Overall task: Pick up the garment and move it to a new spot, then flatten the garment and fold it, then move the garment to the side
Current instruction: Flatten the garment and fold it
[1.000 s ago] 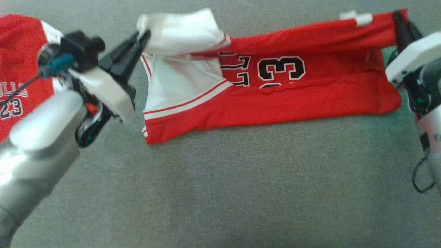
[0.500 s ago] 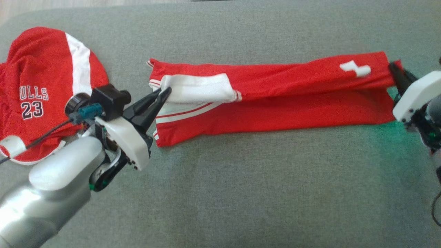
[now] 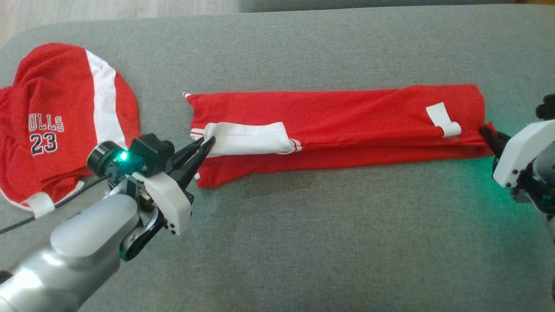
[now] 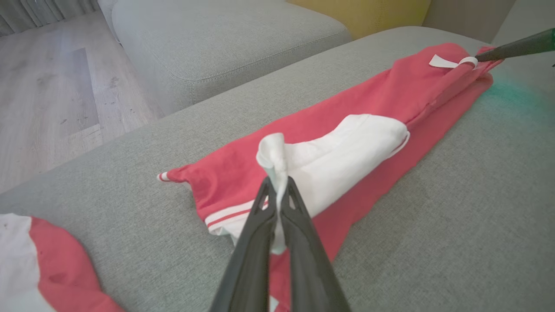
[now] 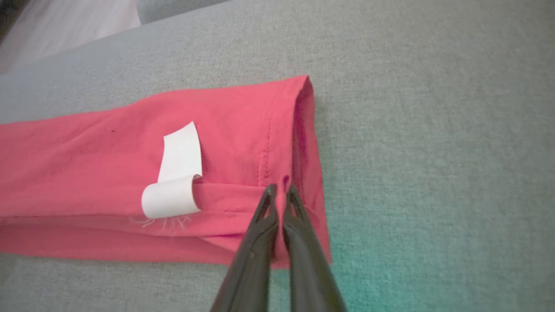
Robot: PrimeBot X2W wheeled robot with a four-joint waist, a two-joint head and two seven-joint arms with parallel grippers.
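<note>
Item 1: grey woven-fabric sofa seat (image 3: 303, 242), bears all the rest; positions below are given rel. to item 2. Item 2: long red knit jersey (image 3: 347, 125), the task garment, lying flat across the seat's middle, doubled lengthwise into a narrow strip, w/ the lower layer's edge peeking out along the near side. Item 3: second red garment w/ white stripe and "23" print (image 3: 56, 108), rumpled, well apart from the jersey, off its armhole end. Item 4: left gripper (image 3: 208, 144), at the jersey's armhole end, low to the seat, dark fingers pinched tight on a bunched corner of the jersey's white side panel (image 3: 247, 138); a tuft of white cloth stands up between the tips in the left wrist view. Item 5: right gripper (image 3: 484, 131), at the opp. hem end, fingers pressed together on the red hem corner of the top layer. Item 6: small white sewn-in label (image 3: 442, 119), curled, on the top layer nr the hem end, just beside the right gripper's tips. Status: fold step in hand; first lengthwise fold looks laid down, corners not yet let go. Next move prob. calls for both pincers to part and lift clear w/o dragging the top layer, then re-grip for an end-to-end fold.
</note>
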